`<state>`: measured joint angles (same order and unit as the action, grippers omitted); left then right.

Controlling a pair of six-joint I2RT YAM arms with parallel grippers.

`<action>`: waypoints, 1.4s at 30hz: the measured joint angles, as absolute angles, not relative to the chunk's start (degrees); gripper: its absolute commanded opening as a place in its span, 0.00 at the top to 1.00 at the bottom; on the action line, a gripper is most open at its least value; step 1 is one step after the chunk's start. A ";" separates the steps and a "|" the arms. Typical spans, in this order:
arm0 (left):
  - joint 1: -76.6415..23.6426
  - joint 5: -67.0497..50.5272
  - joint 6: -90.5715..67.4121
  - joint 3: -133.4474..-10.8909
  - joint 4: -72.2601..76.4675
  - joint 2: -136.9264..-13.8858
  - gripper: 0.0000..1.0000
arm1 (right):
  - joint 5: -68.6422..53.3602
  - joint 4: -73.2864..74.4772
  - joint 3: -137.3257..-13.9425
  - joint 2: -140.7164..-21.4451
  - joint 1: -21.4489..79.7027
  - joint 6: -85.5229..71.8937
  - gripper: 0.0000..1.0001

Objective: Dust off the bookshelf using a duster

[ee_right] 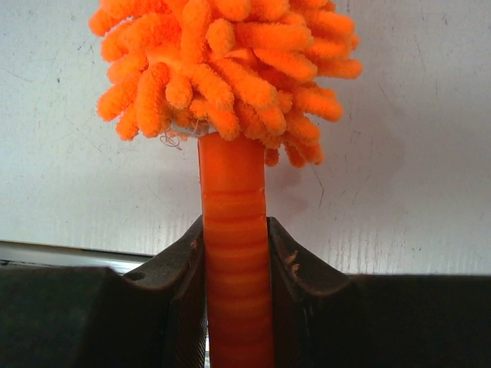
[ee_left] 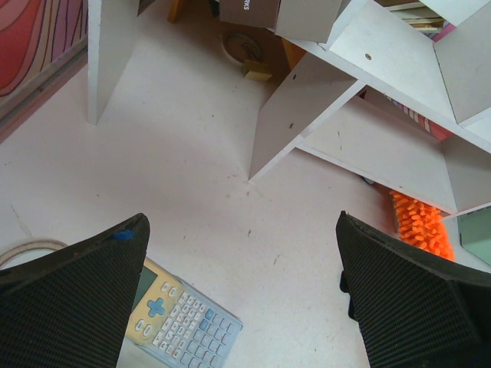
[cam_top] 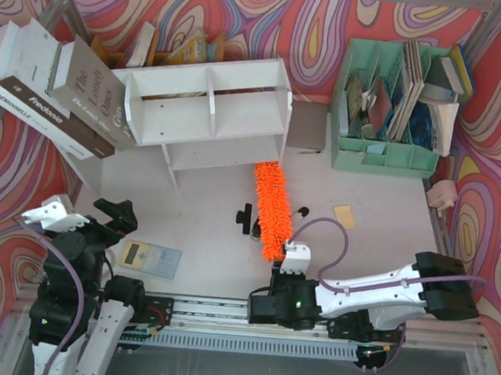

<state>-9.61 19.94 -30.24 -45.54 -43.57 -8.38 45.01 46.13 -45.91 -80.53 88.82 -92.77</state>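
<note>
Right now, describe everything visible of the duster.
The duster is bright orange: a long head of fluffy microfibre strands on a thin, ribbed plastic handle. The right gripper is shut on the handle. It stretches away from the arm, its tip at the near right corner of the bookshelf.

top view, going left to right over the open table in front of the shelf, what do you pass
calculator → orange duster → yellow sticky note → small pink object
</note>
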 measured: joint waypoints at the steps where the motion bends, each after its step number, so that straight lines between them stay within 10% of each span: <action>1: -9.61 19.94 -30.24 -45.54 -43.55 -8.38 0.01 | 44.56 45.23 -45.32 -79.55 88.18 -91.72 1.00; 42: -9.65 19.94 -30.24 -45.54 -43.55 -8.62 0.01 | 36.95 46.57 -48.31 -74.89 82.06 -80.60 1.00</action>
<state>-9.65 19.94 -30.24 -45.54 -43.55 -8.62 36.95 46.57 -48.31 -74.89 82.06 -80.60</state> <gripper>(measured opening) 0.986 0.336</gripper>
